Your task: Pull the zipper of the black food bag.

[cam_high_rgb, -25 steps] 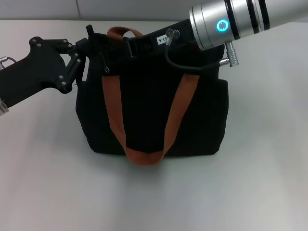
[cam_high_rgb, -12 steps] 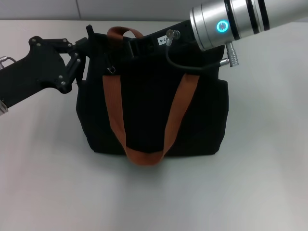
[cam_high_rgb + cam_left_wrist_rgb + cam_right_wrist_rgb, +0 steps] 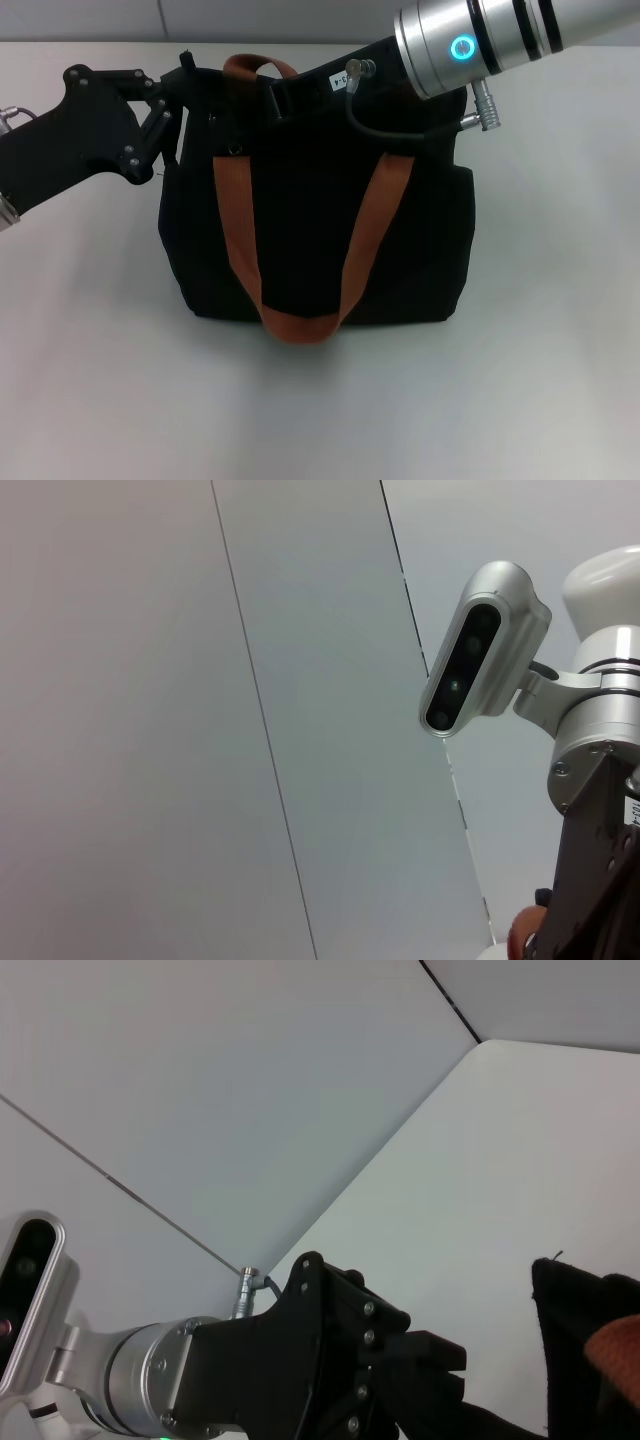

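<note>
The black food bag is plain black, with rust-brown webbing handles. The desk is off-white. The left gripper is matte black; the right arm is silver, black-banded, with a glowing cyan ring.

Left arm is coming in from the table's left edge, black left gripper sitting at the far-left top corner of the black food bag; its fingers are closed on the corner. Right arm is reaching in from the far right, silver wrist lit with a cyan ring, right gripper lying over the bag's far top edge, fingers hidden.
</note>
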Robot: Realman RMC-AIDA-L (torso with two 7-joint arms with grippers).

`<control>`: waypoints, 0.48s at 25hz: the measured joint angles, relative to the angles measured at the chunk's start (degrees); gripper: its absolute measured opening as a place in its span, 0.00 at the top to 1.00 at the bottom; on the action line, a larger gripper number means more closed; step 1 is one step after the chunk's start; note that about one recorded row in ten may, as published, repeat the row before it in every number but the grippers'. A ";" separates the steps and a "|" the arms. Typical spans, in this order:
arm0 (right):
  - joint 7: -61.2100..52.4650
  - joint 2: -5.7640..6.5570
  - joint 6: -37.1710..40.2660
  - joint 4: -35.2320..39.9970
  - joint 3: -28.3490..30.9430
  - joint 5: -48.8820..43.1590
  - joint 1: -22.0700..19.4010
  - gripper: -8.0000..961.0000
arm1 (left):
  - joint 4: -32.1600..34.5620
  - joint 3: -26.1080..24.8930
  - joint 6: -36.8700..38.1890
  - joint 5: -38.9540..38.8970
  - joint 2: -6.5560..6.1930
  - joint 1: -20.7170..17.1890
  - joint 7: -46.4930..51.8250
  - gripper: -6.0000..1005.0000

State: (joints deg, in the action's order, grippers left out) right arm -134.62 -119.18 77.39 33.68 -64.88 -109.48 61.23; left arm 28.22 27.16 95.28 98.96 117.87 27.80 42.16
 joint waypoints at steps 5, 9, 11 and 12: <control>-0.01 -0.01 0.15 0.04 0.01 -0.01 0.12 0.82 | 0.08 0.00 0.00 0.00 -0.01 0.15 0.03 0.97; -0.09 -0.01 0.16 0.07 -0.01 -0.01 0.27 0.82 | 0.08 0.00 0.00 -0.01 -0.01 0.23 0.04 0.97; -0.12 -0.03 -0.02 0.09 -0.34 -0.01 0.34 0.83 | 0.08 0.00 0.02 -0.02 -0.01 0.24 0.09 0.97; -0.13 -0.04 -0.22 0.15 -0.68 -0.01 0.36 0.83 | 0.08 0.00 0.03 -0.09 -0.01 0.24 0.13 0.97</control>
State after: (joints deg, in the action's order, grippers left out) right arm -134.75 -119.22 77.17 33.83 -65.56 -109.49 61.59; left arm 28.30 27.16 95.32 98.86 117.86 28.04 42.30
